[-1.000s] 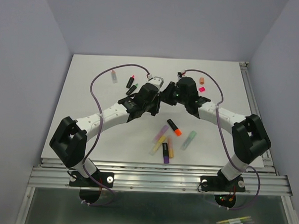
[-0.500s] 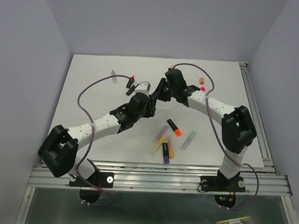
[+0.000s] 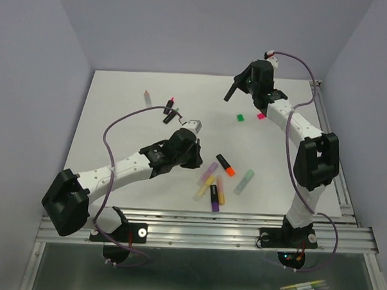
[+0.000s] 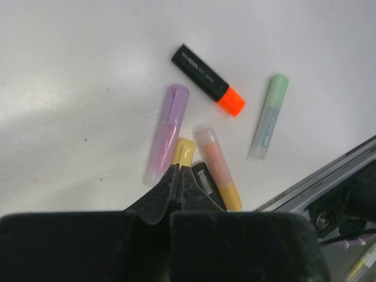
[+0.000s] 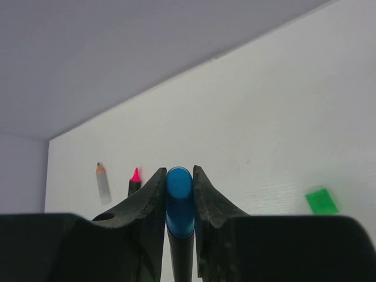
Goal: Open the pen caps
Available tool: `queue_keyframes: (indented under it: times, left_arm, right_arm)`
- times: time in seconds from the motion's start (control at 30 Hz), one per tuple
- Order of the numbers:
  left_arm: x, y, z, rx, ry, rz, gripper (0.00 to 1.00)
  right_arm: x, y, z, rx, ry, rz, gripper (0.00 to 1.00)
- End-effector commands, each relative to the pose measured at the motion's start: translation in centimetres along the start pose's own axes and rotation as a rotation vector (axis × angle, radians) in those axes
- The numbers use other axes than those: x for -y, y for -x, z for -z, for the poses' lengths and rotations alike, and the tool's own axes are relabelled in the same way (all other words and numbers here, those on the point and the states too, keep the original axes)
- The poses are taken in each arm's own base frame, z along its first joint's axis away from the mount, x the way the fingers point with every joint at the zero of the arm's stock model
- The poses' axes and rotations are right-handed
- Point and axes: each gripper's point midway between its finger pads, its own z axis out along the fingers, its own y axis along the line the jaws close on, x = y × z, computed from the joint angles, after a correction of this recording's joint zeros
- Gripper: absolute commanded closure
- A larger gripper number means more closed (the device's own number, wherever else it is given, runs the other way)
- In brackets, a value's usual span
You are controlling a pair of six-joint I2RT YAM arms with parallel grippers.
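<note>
No readable text, faint white print on the black orange-capped pen [image 4: 200, 71], too blurred to read

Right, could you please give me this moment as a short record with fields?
left fingers: shut, empty, above the pen cluster
right fingers: shut on the blue-ended pen, raised at the back
loose caps: green cap, pink cap, on the table
pen cluster: lying flat, caps on
already uncapped: pink-tipped pen, back left
</note>
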Motion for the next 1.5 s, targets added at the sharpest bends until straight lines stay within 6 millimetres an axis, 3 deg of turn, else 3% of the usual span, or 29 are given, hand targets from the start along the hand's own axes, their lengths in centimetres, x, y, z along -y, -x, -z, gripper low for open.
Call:
queue_keyframes:
  times: [0.0, 0.07, 0.1, 0.13, 0.17, 0.2, 0.23, 0.27, 0.3, 0.33, 0.43, 0.57, 0.8, 0.9, 1.03, 1.07, 1.1, 1.17, 1.2, 1.3, 1.4, 1.43, 1.47]
  left_arm:
    - [1.9, 8.0, 1.7, 0.188, -0.058, -0.028, 1.0]
    - [2.0, 10.9, 2.1, 0.257, -0.087, -0.016, 1.0]
    - [2.5, 12.5, 2.6, 0.268, -0.157, -0.008, 1.0]
    - [3.3, 14.3, 3.1, 0.318, -0.212, -0.008, 0.98]
    - [3.6, 15.2, 3.3, 0.338, -0.25, -0.015, 0.94]
    - [4.2, 16.0, 3.7, 0.339, -0.312, -0.029, 0.87]
    - [4.8, 17.1, 4.1, 0.371, -0.353, -0.047, 0.7]
    - [5.2, 17.5, 4.3, 0.376, -0.381, -0.063, 0.64]
    - [6.1, 17.8, 4.6, 0.369, -0.432, -0.082, 0.56]
    - [6.4, 18.5, 4.9, 0.387, -0.461, -0.095, 0.41]
    - [7.9, 19.3, 5.6, 0.398, -0.578, -0.128, 0.2]
    - [9.9, 19.1, 6.3, 0.375, -0.718, -0.158, 0.12]
    - [11.5, 19.7, 7.0, 0.388, -0.819, -0.177, 0.11]
    - [11.5, 19.8, 6.3, 0.374, -0.821, -0.161, 0.13]
    - [12.1, 19.7, 6.3, 0.359, -0.868, -0.16, 0.33]
    - [12.3, 19.9, 6.5, 0.362, -0.878, -0.152, 0.48]
    - [12.4, 19.9, 6.5, 0.362, -0.885, -0.148, 0.55]
    - [12.4, 20.1, 6.7, 0.372, -0.891, -0.142, 0.95]
    - [12.4, 20.3, 6.9, 0.386, -0.885, -0.136, 1.0]
    - [12.1, 19.4, 7.2, 0.39, -0.893, -0.103, 1.0]
    - [12.5, 17.8, 8.4, 0.392, -0.934, -0.087, 1.0]
    - [12.7, 17.4, 8.9, 0.399, -0.941, -0.086, 1.0]
    - [13.0, 16.9, 9.2, 0.403, -0.948, -0.091, 1.0]
  right_arm:
    - [-4.9, 1.0, 4.4, 0.017, 0.191, 0.046, 0.99]
    - [-4.6, -1.0, 5.7, -0.044, 0.245, 0.061, 0.99]
    - [-5.8, 0.1, 7.3, -0.016, 0.306, 0.058, 0.99]
    - [-5.8, -1.7, 8.2, -0.071, 0.368, 0.063, 0.99]
    - [-6.1, -1.9, 9.1, -0.084, 0.402, 0.062, 0.99]
    - [-6.3, -2.3, 9.8, -0.104, 0.43, 0.057, 0.99]
    - [-7.0, -2.0, 11.2, -0.11, 0.473, 0.046, 0.99]
    - [-6.8, -3.3, 12.0, -0.155, 0.506, 0.042, 0.99]
    - [-7.2, -3.4, 12.7, -0.157, 0.543, 0.033, 0.99]
    - [-8.0, -3.5, 14.0, -0.18, 0.595, 0.013, 0.99]
    - [-8.8, -4.4, 15.9, -0.235, 0.686, -0.025, 0.99]
    - [-10.6, -4.1, 18.5, -0.258, 0.83, -0.076, 0.99]
    - [-11.3, -4.4, 19.4, -0.291, 0.884, -0.123, 0.99]
    - [-11.8, -4.6, 19.6, -0.294, 0.903, -0.132, 0.99]
    - [-12.3, -5.3, 19.6, -0.31, 0.908, -0.135, 0.99]
    - [-12.3, -5.5, 19.4, -0.315, 0.904, -0.136, 0.99]
    - [-12.3, -5.5, 19.3, -0.316, 0.904, -0.136, 0.99]
    - [-12.2, -5.5, 18.9, -0.304, 0.891, -0.142, 0.99]
    - [-12.1, -5.3, 18.6, -0.287, 0.883, -0.141, 0.99]
    - [-11.7, -4.3, 16.9, -0.209, 0.818, -0.107, 0.99]
    - [-9.7, -2.4, 13.4, -0.047, 0.625, -0.079, 0.99]
    - [-9.4, -0.9, 12.2, 0.023, 0.566, -0.045, 0.99]
    - [-7.9, 0.0, 10.5, 0.076, 0.466, -0.042, 0.99]
